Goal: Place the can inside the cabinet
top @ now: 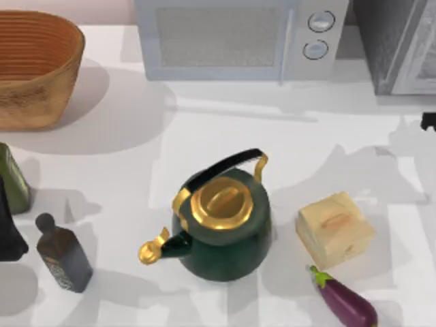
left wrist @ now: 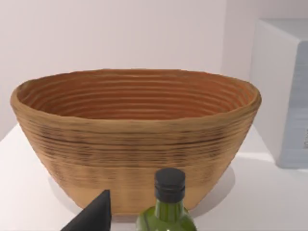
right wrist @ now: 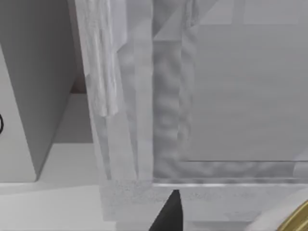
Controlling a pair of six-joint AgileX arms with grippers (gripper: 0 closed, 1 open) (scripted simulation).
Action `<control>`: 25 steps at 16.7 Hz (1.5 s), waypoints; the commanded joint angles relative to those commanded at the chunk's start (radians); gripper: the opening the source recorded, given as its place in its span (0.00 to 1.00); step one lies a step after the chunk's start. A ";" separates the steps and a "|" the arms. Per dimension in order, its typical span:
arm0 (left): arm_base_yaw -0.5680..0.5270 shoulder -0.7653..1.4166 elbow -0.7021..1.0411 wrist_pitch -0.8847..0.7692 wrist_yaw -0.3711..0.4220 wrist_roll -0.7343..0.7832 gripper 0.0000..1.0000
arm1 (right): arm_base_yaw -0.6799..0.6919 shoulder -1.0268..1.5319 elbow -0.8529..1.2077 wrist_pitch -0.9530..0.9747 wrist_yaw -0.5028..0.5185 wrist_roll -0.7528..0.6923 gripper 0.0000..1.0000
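- The right gripper (top: pixel 429 121) is at the table's far right edge, just in front of the cabinet (top: pixel 398 48). Its wrist view looks close onto the cabinet's framed door panel (right wrist: pixel 216 96).
- Whether this gripper is open or closed, and whether it holds anything, cannot be told.
- A pale rounded edge with a gold-coloured rim (right wrist: pixel 294 217) sits at the corner of the right wrist view. It may be the can, carried close by the gripper, but that is uncertain.
- Judged as a small round can, it would be light and stiff with a smooth, slippery wall. It is best pinched across the middle of its side and kept upright.
- Whether the cabinet door stands wide enough to admit it cannot be told.
- The left gripper (left wrist: pixel 91 219) is parked at the table's left beside the green bottle (left wrist: pixel 168 211), facing the wicker basket (left wrist: pixel 134 139). Its opening cannot be told either.
- The green kettle (top: pixel 221 225), tan box (top: pixel 334 228) and aubergine (top: pixel 344 300) lie well clear of the cabinet.
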 joint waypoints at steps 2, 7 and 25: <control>0.000 0.000 0.000 0.000 0.000 0.000 1.00 | 0.000 -0.095 0.012 -0.106 -0.001 0.000 0.00; 0.000 0.000 0.000 0.000 0.000 0.000 1.00 | 0.001 -0.225 0.028 -0.254 -0.003 0.000 0.00; 0.000 0.000 0.000 0.000 0.000 0.000 1.00 | 0.005 -0.939 -0.240 -0.606 -0.009 -0.007 0.00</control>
